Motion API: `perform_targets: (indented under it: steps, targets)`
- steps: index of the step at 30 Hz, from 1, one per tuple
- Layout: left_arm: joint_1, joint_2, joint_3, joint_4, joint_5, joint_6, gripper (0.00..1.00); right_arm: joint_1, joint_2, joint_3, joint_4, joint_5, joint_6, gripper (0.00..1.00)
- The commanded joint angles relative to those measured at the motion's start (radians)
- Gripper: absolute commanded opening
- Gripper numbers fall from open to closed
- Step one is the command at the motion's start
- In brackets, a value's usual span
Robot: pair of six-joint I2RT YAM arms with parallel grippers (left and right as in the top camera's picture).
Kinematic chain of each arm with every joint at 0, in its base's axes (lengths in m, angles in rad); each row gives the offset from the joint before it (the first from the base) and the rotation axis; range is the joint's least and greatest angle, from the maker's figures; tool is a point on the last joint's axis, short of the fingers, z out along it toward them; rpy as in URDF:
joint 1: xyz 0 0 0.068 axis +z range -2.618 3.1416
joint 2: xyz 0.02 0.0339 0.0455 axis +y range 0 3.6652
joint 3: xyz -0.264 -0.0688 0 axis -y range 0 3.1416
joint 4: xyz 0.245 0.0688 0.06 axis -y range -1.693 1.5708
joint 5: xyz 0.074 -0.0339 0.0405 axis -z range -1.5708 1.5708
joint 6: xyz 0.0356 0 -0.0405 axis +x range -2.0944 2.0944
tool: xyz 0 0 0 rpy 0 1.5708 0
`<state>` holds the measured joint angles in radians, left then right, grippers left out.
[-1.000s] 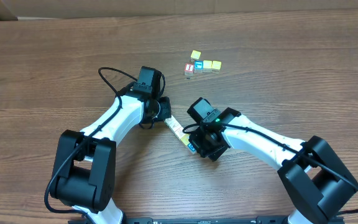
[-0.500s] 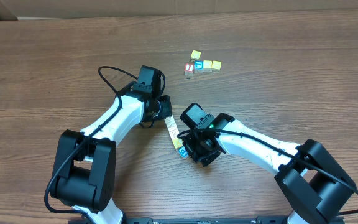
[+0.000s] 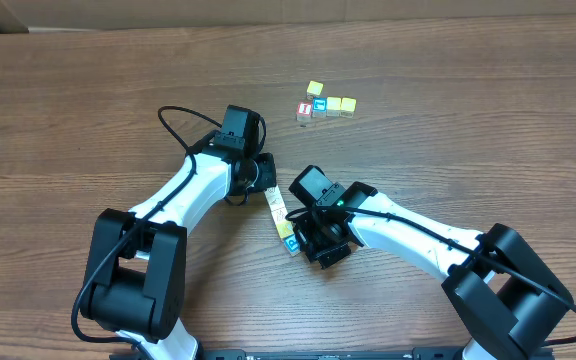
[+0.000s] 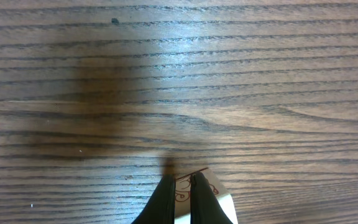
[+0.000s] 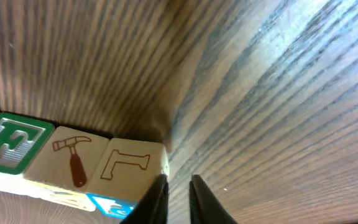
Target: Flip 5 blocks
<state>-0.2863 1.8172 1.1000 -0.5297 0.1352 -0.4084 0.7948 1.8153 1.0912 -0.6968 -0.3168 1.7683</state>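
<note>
Mid-frame overhead, the row of blocks (image 3: 281, 218) lies between left gripper (image 4: 182, 182) and right gripper (image 5: 178, 182). Left is fully closed, perhaps touching a whitish block (image 4: 219, 193); right is barely parted, empty.

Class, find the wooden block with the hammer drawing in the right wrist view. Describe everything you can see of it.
The pale wooden cube with the hammer drawing shows a brown-red hammer, head up in the picture, on its camera-facing side. It lies mid-row, flush between the green-framed "F" block and a pale outlined-letter block.
</note>
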Motion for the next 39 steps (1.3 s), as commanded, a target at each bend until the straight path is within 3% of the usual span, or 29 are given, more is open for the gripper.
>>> perform_targets:
  steps: [1, 4, 7, 13, 15, 19, 24, 27, 29, 30, 39]
  targets:
    - [-0.008, 0.008, 0.002, -0.02, 0.041, 0.028, 0.04, -0.002, 0.001, 0.008, 0.012, -0.014, 0.012, 0.22]
    - [-0.008, 0.008, 0.014, -0.02, 0.039, 0.028, 0.04, -0.002, 0.001, 0.008, 0.01, -0.019, 0.012, 0.37]
    - [-0.008, 0.008, 0.024, -0.022, 0.034, 0.034, 0.04, -0.002, 0.001, 0.008, 0.011, -0.022, 0.012, 0.42]
    - [-0.008, 0.008, 0.042, -0.037, 0.017, 0.057, 0.04, -0.002, 0.001, 0.008, 0.01, -0.024, -0.045, 0.69]
    - [-0.008, 0.008, 0.052, -0.046, 0.0, 0.058, 0.04, -0.002, 0.001, 0.008, 0.007, -0.03, -0.045, 0.73]
    - [-0.002, 0.008, 0.102, -0.079, -0.027, 0.057, 0.04, -0.002, 0.001, 0.008, 0.01, -0.029, -0.081, 0.75]
    - [0.032, 0.008, 0.228, -0.158, -0.034, 0.045, 0.04, -0.024, 0.001, 0.011, 0.012, -0.026, -0.286, 0.77]
    - [0.068, 0.008, 0.321, -0.23, -0.034, 0.018, 0.04, -0.056, 0.001, 0.027, 0.015, -0.03, -0.517, 0.73]
    - [0.106, 0.008, 0.39, -0.293, -0.034, -0.019, 0.04, -0.087, 0.001, 0.067, -0.006, -0.066, -0.811, 0.59]
    - [0.124, 0.008, 0.414, -0.317, -0.033, -0.03, 0.04, -0.099, 0.001, 0.09, -0.043, -0.066, -0.872, 0.59]
    - [0.372, 0.008, 0.588, -0.562, -0.004, -0.042, 0.04, -0.135, 0.001, 0.468, -0.414, 0.133, -1.015, 0.56]
